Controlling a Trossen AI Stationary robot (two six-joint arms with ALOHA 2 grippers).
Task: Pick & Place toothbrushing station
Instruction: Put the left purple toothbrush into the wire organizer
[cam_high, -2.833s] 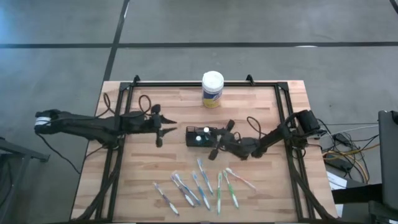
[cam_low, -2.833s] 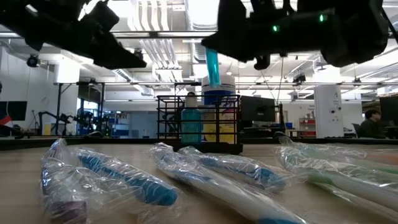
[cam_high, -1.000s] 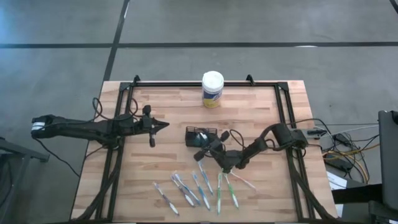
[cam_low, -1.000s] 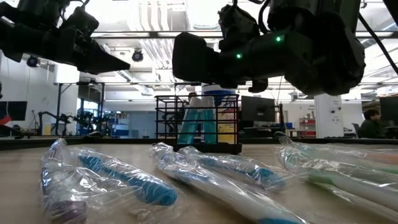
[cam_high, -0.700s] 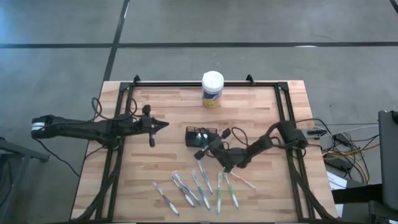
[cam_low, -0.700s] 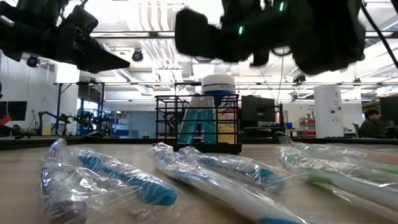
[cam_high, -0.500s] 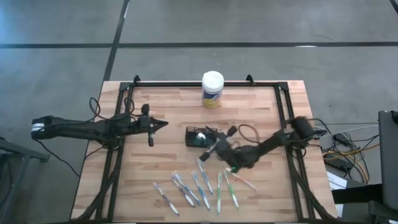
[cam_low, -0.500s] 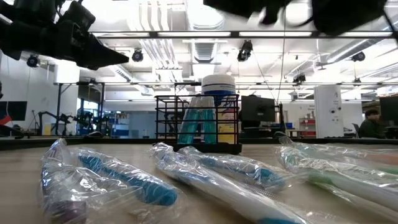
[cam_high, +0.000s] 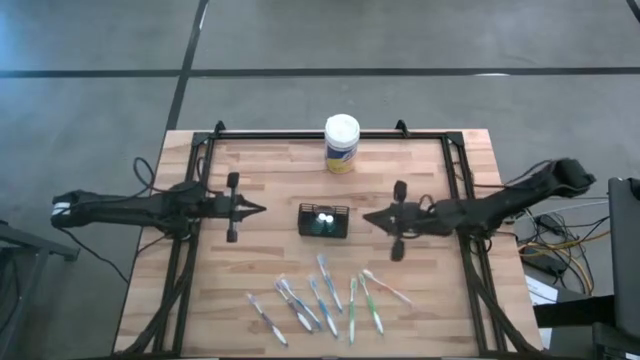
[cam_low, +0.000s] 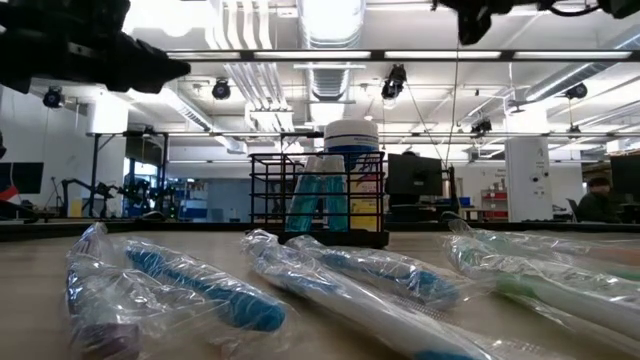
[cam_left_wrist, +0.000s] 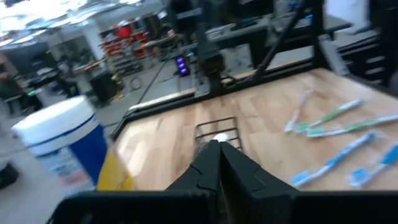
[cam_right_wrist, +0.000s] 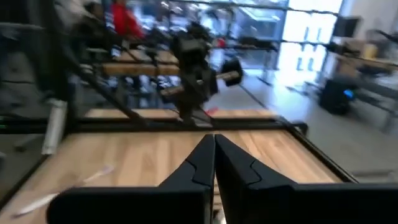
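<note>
Right gripper (cam_high: 368, 217), closed and empty, now withdrawn right of caddy (cam_high: 324, 221); left gripper (cam_high: 262, 209) closed.

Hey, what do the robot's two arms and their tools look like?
Both are slim dark jointed arms with looping black cables. The left arm's outer end has a white band. The left tool and the right tool taper to narrow black two-finger points.

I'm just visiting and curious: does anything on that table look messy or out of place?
Mostly the toothbrushes: they lie scattered at different angles on the near part of the table, outside the black mesh caddy, which holds only two small white-capped tubes. Nothing looks spilled or broken.
</note>
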